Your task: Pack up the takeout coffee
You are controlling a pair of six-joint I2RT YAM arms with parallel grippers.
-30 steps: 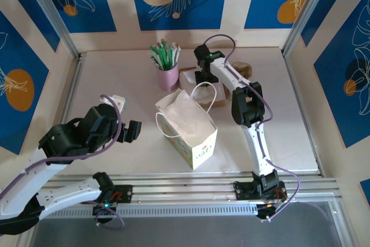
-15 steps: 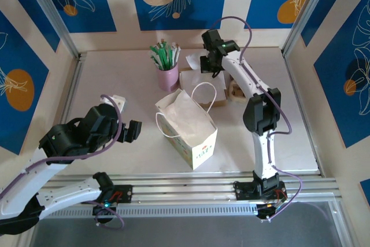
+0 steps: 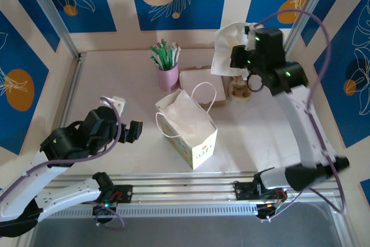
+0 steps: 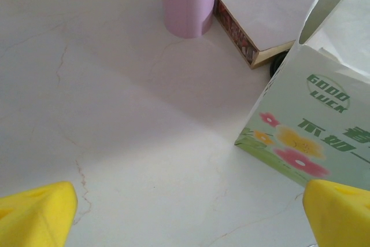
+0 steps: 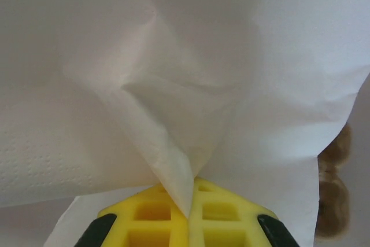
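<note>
1. Right arm has swung up and away from the flat box (image 3: 199, 79) since a second ago. The right gripper (image 3: 239, 56) now hangs high at 1 o'clock of the paper bag (image 3: 188, 125), and a white napkin (image 3: 224, 47) has come up with it. The left arm has not shifted.
2. Right fingers are closed tight on a fold of the napkin. In the wrist view the sheet fans out from the pinch.
3. Left gripper (image 3: 132, 131) sits at 9 o'clock of the bag, near it but apart. Its fingers are spread wide and hold nothing.
4. The coffee cup cannot be picked out with certainty. A dark sliver (image 4: 281, 62) between the box and the bag's far edge may be its lid, but this is unconfirmed. The bag mouth shows only pale lining, so the cup is judged not yet packed.
5. Step in hand, as judged: adding a napkin to the bag ahead of, or alongside, the coffee.
6. The next move calls for carrying the napkin toward 7 o'clock, over the open mouth. The gripper should drop low before letting go, since the limp sheet could catch on the rim or handle.
</note>
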